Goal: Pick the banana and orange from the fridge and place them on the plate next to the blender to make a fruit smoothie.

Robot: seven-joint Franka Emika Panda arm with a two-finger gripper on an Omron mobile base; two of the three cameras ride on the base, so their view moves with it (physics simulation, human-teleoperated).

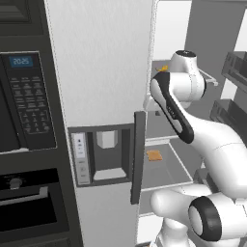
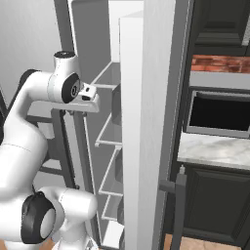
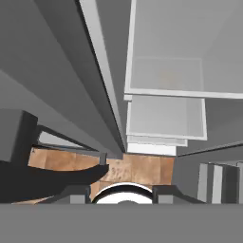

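Hovering in the open fridge (image 1: 103, 72), gripper (image 3: 121, 193) state unclear, pointing down past shelves.

Open fridge (image 1: 103, 67) bay beside shelves (image 3: 166, 116), door bins (image 1: 231, 113) alongside.

The white arm (image 1: 193, 125) rises from its base at the lower edge, bends at a dark-banded elbow, and reaches up and forward. The wrist section sits at the top of the reach, capped by a dark ring. In the right base view the hand flange projects sideways from the wrist. The gripper (image 3: 121, 193) points steeply downward; whether the jaws stand apart or closed cannot be judged.
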